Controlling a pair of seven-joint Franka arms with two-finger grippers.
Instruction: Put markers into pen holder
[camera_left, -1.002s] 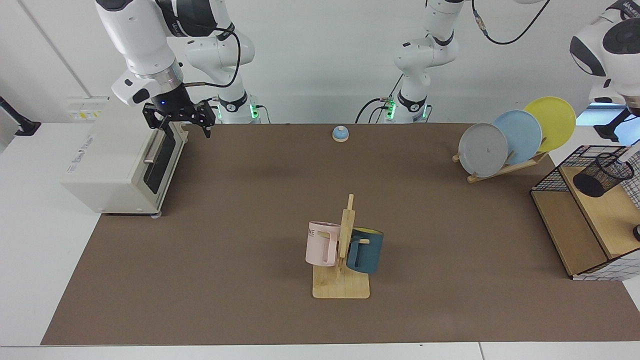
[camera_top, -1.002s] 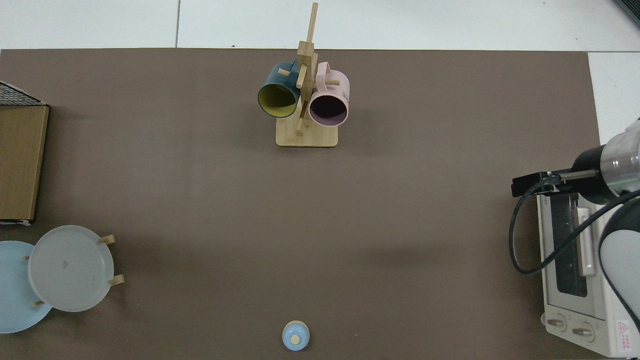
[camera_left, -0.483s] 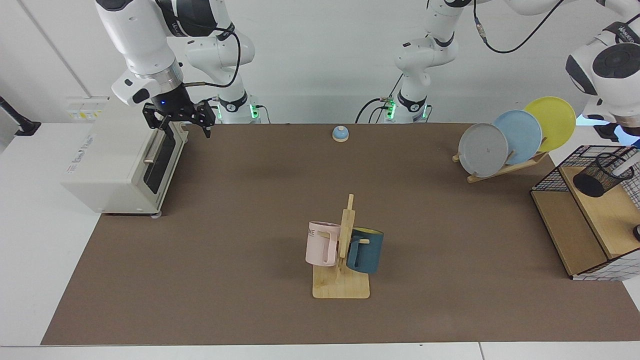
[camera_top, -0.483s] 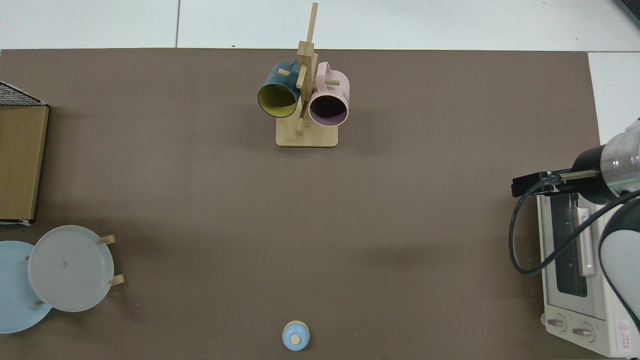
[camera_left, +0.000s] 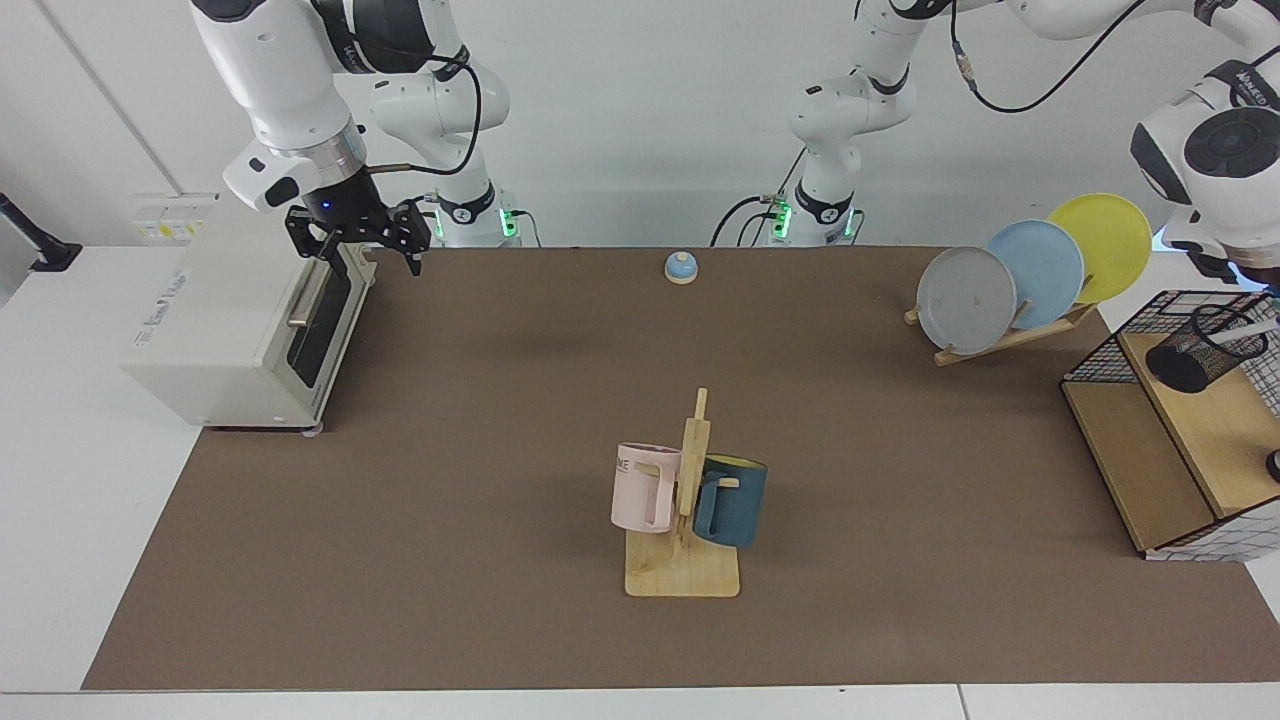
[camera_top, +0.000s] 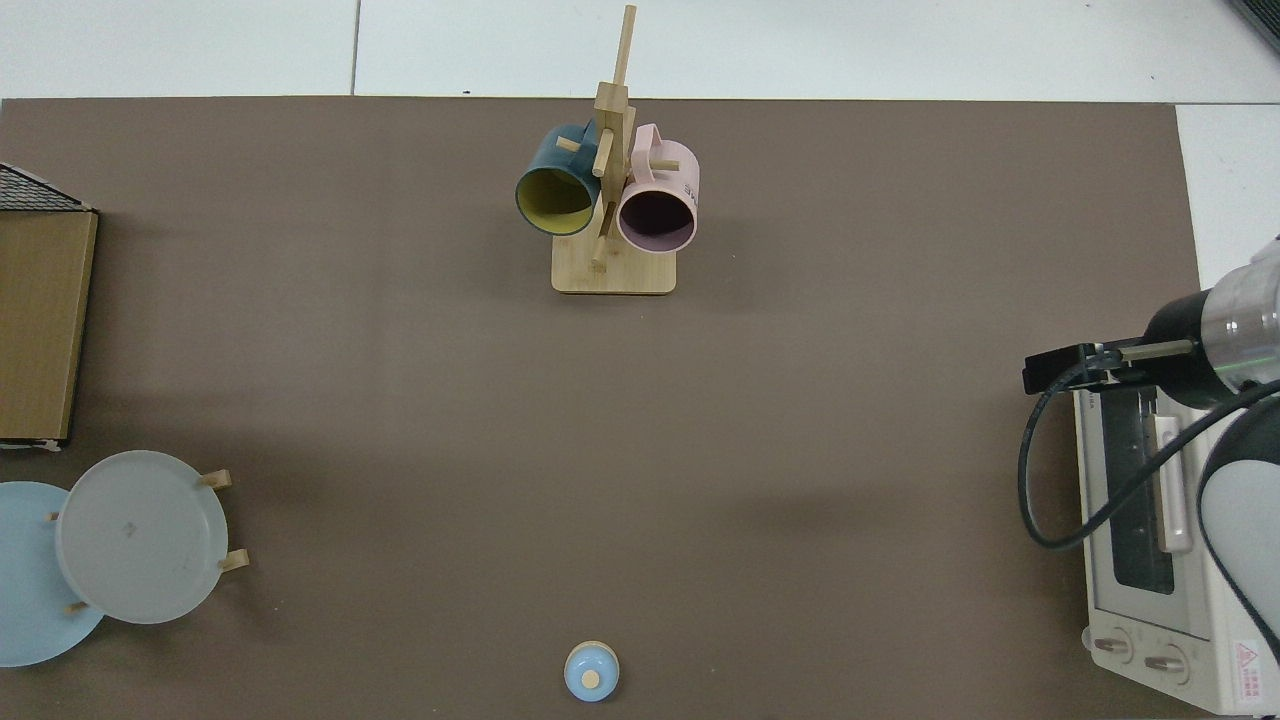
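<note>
The right gripper (camera_left: 362, 240) is being held spread and empty over the toaster oven (camera_left: 245, 325) at ten o'clock. At three o'clock, the marker (camera_left: 1258, 330) is seen leaning inside the pen holder (camera_left: 1203, 349); the left gripper is out of frame.

White marker (camera_left: 1258, 329) leans inside black mesh pen holder (camera_left: 1205, 349) on a shelf.

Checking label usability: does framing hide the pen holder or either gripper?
Facing view: black wire-mesh pen holder sits at the frame edge, left gripper mostly cropped above it; right gripper, waiting by the white toaster oven, unobstructed. Top view: holder outside frame.
</note>
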